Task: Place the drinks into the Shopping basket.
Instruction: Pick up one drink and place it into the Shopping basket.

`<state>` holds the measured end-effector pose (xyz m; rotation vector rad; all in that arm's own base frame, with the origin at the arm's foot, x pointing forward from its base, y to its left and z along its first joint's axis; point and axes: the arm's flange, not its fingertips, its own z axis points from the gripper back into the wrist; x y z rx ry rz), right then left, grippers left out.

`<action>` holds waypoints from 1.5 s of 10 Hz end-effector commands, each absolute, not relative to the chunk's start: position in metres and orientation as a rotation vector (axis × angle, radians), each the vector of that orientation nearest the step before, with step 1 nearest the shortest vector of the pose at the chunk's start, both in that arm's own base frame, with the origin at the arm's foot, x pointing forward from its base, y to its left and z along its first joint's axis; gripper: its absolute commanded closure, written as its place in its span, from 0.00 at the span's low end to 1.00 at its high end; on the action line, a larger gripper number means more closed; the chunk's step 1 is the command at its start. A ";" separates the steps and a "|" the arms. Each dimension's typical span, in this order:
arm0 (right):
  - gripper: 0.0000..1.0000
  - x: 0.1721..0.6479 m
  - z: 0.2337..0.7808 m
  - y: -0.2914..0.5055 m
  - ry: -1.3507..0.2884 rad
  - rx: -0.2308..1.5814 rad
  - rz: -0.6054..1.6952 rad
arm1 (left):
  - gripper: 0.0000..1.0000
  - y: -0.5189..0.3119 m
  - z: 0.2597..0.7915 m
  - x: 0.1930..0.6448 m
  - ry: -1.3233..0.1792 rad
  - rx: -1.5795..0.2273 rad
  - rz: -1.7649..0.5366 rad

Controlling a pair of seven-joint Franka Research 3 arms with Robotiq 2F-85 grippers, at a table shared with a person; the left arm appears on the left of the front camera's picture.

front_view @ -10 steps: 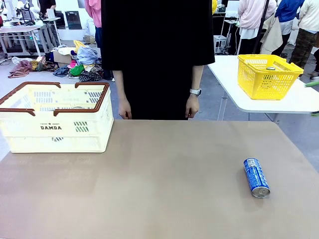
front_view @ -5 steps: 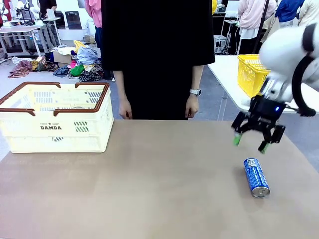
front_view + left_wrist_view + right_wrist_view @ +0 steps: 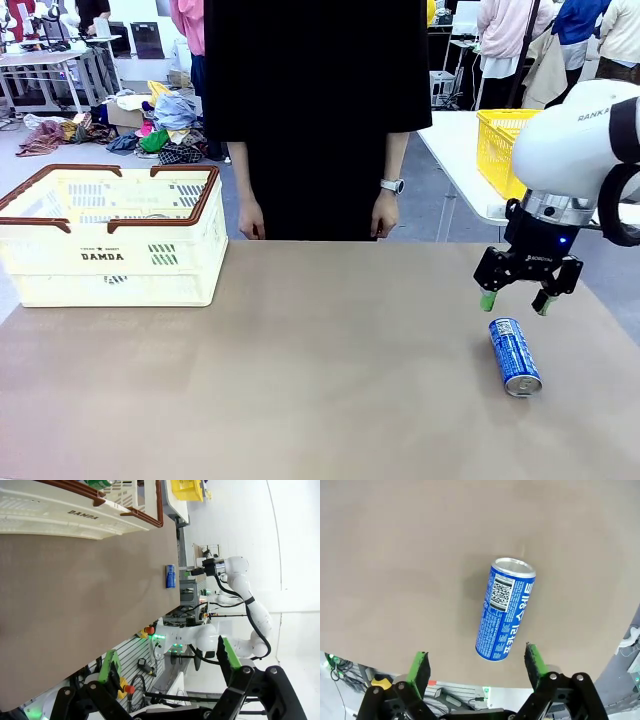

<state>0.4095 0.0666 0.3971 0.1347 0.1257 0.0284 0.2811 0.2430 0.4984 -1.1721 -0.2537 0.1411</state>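
Note:
A blue drink can (image 3: pixel 515 356) with white print lies on its side on the brown table, at the right, its silver top toward me. My right gripper (image 3: pixel 515 302) hangs open just above and behind it, touching nothing. The right wrist view has the blue can (image 3: pixel 506 615) lying ahead of the open right gripper (image 3: pixel 477 665), nearer the right finger. The cream Shopping basket (image 3: pixel 110 235) with its brown rim stands at the far left; something green (image 3: pixel 97 482) shows inside it. My left gripper (image 3: pixel 170 660) is open and empty, far from the blue can (image 3: pixel 170 576).
A person in black stands at the table's far edge, both hands (image 3: pixel 385 215) hanging down. A yellow mesh basket (image 3: pixel 500 150) sits on a white side table behind my right arm. Bare brown tabletop lies between the basket and the can.
My right arm has come in from the right and lowered toward the blue can, jaws open throughout. The can and the basket have not moved.

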 end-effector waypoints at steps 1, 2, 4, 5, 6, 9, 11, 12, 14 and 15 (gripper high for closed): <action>0.00 0.411 0.390 0.063 0.063 0.076 -0.016 | 0.00 0.242 0.500 0.279 -0.257 -1.178 0.146; 0.00 0.410 0.379 0.057 0.045 0.084 -0.042 | 0.00 0.242 0.500 0.279 -0.257 -1.178 0.146; 0.00 0.403 0.353 0.048 0.057 0.089 -0.041 | 0.00 0.242 0.500 0.279 -0.257 -1.178 0.146; 0.00 0.403 0.340 0.042 0.065 0.090 -0.077 | 0.00 0.242 0.500 0.279 -0.257 -1.178 0.146; 0.00 0.405 0.326 0.038 0.080 0.083 -0.091 | 0.00 0.242 0.500 0.279 -0.257 -1.178 0.146; 0.00 0.410 0.281 0.040 0.159 0.109 -0.108 | 0.00 0.242 0.500 0.279 -0.257 -1.178 0.146; 0.00 0.410 0.275 0.042 0.156 0.132 -0.109 | 0.00 0.242 0.500 0.279 -0.257 -1.178 0.146; 0.00 0.410 0.277 0.042 0.150 0.135 -0.110 | 0.00 0.242 0.500 0.279 -0.257 -1.178 0.146; 0.00 0.411 0.278 0.038 0.145 0.139 -0.119 | 0.00 0.242 0.500 0.279 -0.257 -1.178 0.146; 0.00 0.411 0.277 0.039 0.152 0.142 -0.119 | 0.00 0.242 0.500 0.279 -0.257 -1.178 0.146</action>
